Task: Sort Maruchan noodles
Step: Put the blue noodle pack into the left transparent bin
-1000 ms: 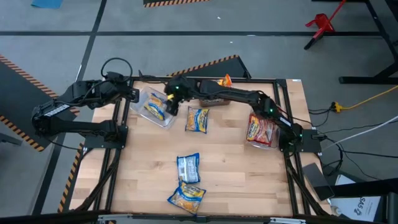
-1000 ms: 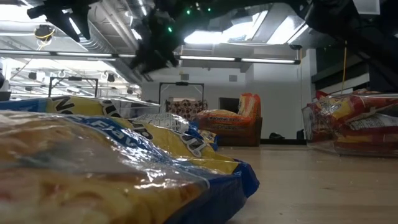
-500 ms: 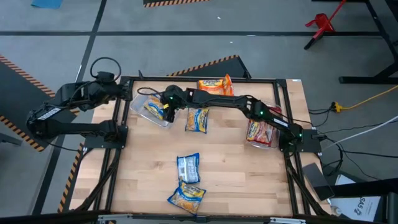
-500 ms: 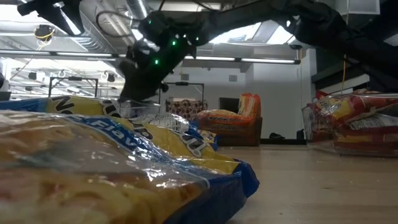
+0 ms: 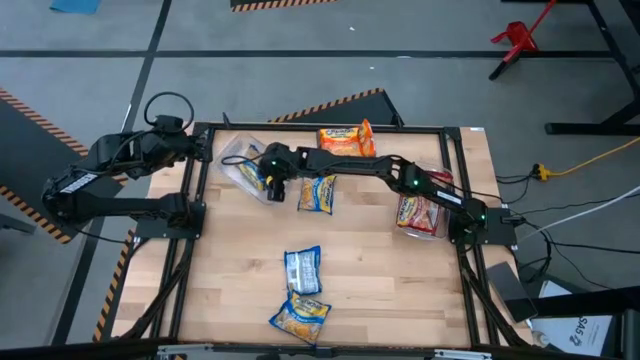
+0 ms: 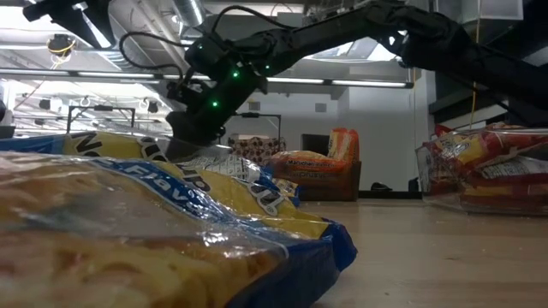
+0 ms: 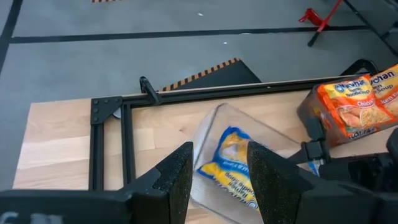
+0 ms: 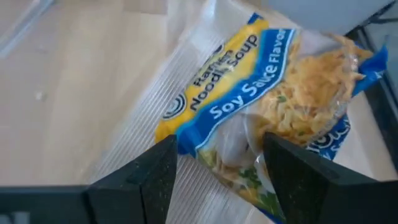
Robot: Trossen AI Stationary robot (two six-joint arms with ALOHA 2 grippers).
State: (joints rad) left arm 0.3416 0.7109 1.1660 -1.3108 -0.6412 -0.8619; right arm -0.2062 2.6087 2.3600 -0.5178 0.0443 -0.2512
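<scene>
**Right tool down at the clear bin, blue-and-yellow packet in front of it**

Your right tool (image 5: 268, 178) reaches far across to the left back part of the tabletop (image 5: 370, 290) and sits at the clear bin (image 5: 240, 160), where a blue-and-yellow noodle packet (image 8: 261, 93) lies. The right wrist view shows its two fingers spread apart with that packet between and beyond them; whether they touch it, you cannot tell, and nothing looks gripped. Your left tool (image 7: 217, 186) waits at the left back corner, also parted and empty, looking down on the same bin.

The other packets are scattered: another blue-and-yellow one (image 5: 318, 193) just beside the right tool, two more (image 5: 302, 270) (image 5: 299, 317) near the front, orange ones (image 5: 345, 137) at the back edge, red ones in a second bin (image 5: 420, 212) on the right.

Expect these packets to be light, glossy and slippery, with a brittle noodle block inside. Take one across its flat body, not the crimped end, and squeeze gently, or the film will likely slide and the block crack.

The high view gives you the layout but hides the fingers under the arm. Only the right wrist view shows their gap and the ridged bin floor. The low view is mostly blocked by a near packet (image 6: 128, 239), yet it does show the arm dipping low over the bin.
</scene>
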